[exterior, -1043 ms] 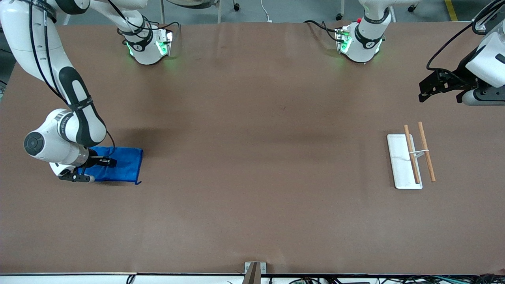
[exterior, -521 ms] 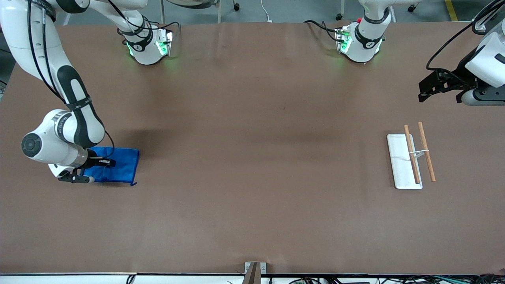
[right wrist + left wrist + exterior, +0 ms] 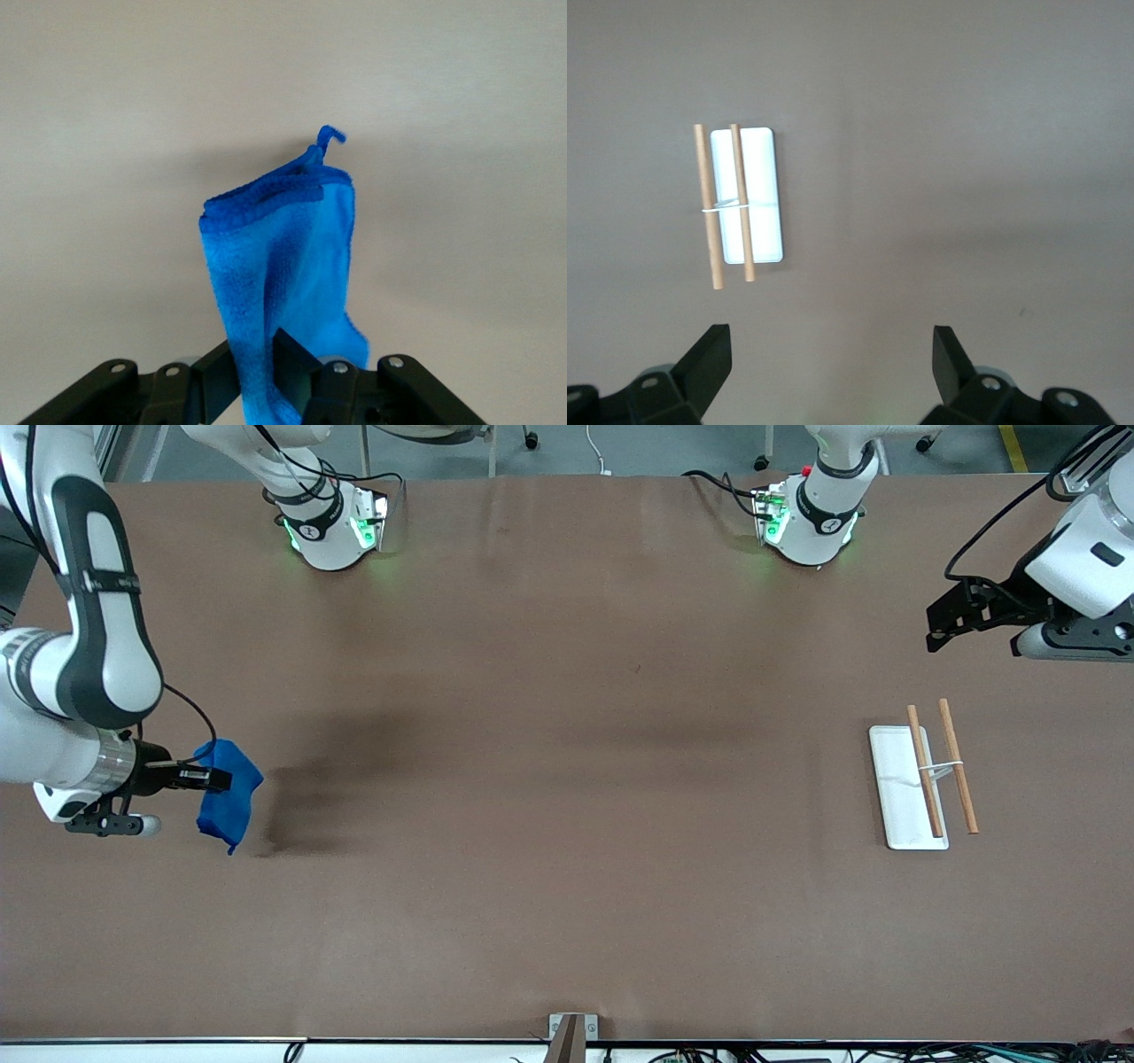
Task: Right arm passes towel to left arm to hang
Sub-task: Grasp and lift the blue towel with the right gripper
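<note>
Presently, the towel (image 3: pixel 229 795) is held off the table (image 3: pixel 567 779) by the right gripper (image 3: pixel 215 779), whose fingers are clamped on its upper edge. It hangs bunched in a narrow fold over the right arm's end of the table, its small corner loop (image 3: pixel 330 137) dangling at the lowest tip. In the right wrist view the cloth (image 3: pixel 283 283) is seen pinched between the 2 fingers (image 3: pixel 292 359).

The left gripper (image 3: pixel 952 615) is held in the air over the left arm's end of the table — its fingers (image 3: pixel 709 359) stand wide apart and grip nothing. Nearer the front camera, a white tray (image 3: pixel 897 793) lies flat, with 2 wooden rods (image 3: pixel 958 778) joined by a thin white band — 1 across the tray, 1 just beside it.
</note>
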Robot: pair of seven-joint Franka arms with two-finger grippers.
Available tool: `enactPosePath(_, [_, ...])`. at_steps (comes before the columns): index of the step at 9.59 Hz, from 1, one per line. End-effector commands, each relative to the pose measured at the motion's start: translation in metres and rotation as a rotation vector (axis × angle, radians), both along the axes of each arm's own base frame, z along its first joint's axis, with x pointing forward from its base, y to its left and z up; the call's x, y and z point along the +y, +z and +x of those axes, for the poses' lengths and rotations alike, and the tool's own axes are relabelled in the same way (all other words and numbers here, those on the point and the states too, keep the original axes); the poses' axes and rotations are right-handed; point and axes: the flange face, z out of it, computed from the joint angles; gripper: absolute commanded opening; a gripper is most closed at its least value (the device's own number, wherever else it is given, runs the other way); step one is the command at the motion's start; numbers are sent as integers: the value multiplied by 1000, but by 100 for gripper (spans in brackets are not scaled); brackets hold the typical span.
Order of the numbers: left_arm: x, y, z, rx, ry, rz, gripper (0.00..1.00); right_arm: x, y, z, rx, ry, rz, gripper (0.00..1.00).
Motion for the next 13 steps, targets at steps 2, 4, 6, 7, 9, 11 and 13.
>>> enactPosePath(2, [-27, -36, 15, 94, -65, -247, 100, 78, 67, 0, -41, -18, 215, 0])
enactPosePath(4, [-42, -67, 39, 116, -125, -478, 100, 128, 101, -2, -87, -17, 380, 0])
enactPosePath(6, [-59, -97, 61, 128, -177, -731, 100, 169, 121, -1, -91, -51, 569, 0])
enactPosePath(7, [-68, -109, 69, 130, -187, -849, 100, 189, 126, -1, -82, -76, 671, 0])
enactPosePath(9, [-85, -132, 84, 137, -167, -1067, 96, 230, 135, -7, -54, -90, 826, 0])
enactPosePath(11, [-113, -154, 88, 115, -138, -1253, 88, 280, 144, -20, -11, -77, 956, 0])
enactPosePath(13, [-140, -177, 95, 100, -139, -1403, 78, 313, 156, -29, 18, -94, 1098, 0])
